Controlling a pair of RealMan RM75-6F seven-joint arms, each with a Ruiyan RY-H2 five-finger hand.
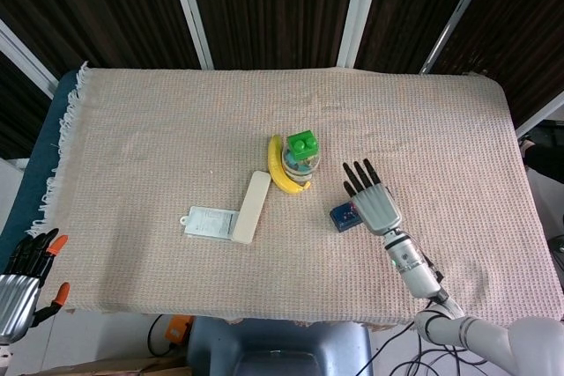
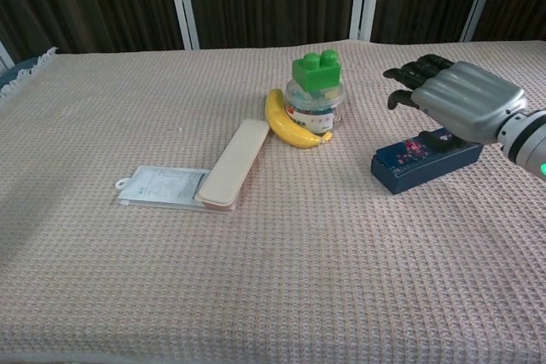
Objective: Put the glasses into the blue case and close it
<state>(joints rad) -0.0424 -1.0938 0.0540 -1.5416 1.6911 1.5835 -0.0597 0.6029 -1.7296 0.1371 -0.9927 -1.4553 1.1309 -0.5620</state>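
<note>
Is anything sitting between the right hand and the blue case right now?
Nothing visible. The right hand is directly over the blue case, fingers apart and holding nothing, with its thumb resting on the case's top. The banana and the jar topped with a green block lie off to the case's left.

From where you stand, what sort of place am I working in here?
Probably an indoor lab or test bench, not a home. A table under a beige woven cloth holds unrelated props: a banana, a green toy block on a jar, and the blue case. Dark panels with white frames stand behind.
</note>
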